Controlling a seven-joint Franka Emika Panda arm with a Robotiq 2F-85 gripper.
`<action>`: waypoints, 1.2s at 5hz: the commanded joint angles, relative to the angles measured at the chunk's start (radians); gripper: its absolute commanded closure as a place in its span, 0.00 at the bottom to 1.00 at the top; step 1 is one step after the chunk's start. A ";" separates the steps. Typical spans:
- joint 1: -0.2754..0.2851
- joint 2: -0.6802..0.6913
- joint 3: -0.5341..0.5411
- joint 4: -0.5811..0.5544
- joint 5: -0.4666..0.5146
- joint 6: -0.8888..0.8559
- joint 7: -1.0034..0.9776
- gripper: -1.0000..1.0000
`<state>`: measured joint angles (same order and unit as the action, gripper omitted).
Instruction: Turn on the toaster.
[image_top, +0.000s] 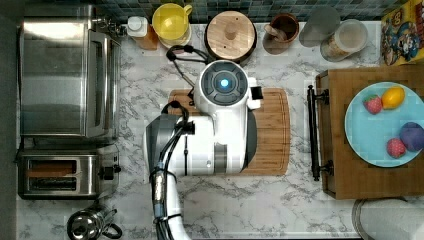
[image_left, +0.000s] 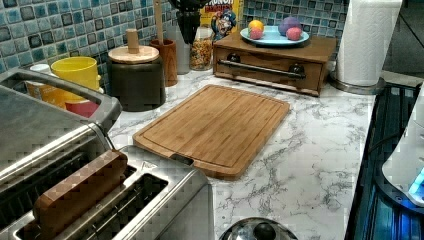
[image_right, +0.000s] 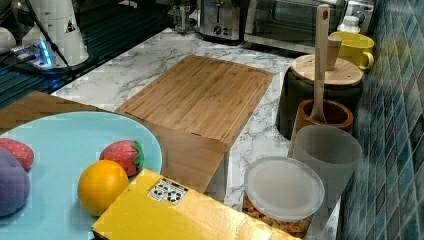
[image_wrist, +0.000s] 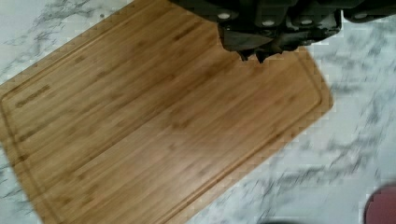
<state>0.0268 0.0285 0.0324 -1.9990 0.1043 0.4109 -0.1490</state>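
One toaster (image_top: 60, 175) sits at the top view's lower left on the counter (image_top: 280, 205), between oven (image_top: 65, 75) and kettle (image_top: 90, 224), well apart from the arm over the cutting board (image_wrist: 154, 126). Gripper (image_wrist: 254, 55) looks clenched, empty. Risk: approach clips the kettle or presses the casing instead of the lever (image_top: 111, 172). Lever position is hard to read.

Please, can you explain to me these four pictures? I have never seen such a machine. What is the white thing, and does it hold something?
The white thing is a robot arm, seen from above a kitchen counter. Two other cameras look from the sides, and one sits on the wrist. Its hand hangs over an empty wooden cutting board and holds nothing. At the top view's left stand an oven, a toaster and a kettle. A blue plate carries toy fruit.
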 joint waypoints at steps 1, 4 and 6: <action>0.117 -0.157 0.134 -0.098 0.047 0.020 -0.089 1.00; 0.176 -0.233 0.241 -0.203 0.110 0.031 -0.145 1.00; 0.208 -0.190 0.258 -0.253 0.160 0.088 -0.202 1.00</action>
<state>0.2273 -0.1702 0.2830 -2.1797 0.2365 0.4783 -0.2700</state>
